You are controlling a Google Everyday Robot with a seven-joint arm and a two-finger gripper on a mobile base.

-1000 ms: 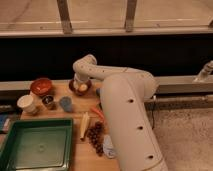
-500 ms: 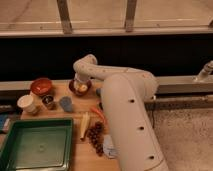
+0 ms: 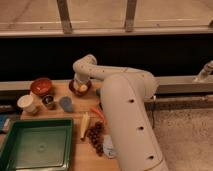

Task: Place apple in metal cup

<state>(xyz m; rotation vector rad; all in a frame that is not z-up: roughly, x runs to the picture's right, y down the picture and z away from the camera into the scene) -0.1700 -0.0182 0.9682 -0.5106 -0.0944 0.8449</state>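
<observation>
The apple, small, round and pale yellow, lies in a brown bowl at the back of the wooden table. My gripper is right above that bowl, directly over the apple and partly hiding it. I cannot tell whether it touches the apple. The metal cup, small, dark and shiny, stands to the left of the bowl, between a white cup and a grey-blue cup.
A red-orange bowl stands at the back left. A green tray fills the front left. A corn cob, dark grapes and an orange carrot lie beside my white arm.
</observation>
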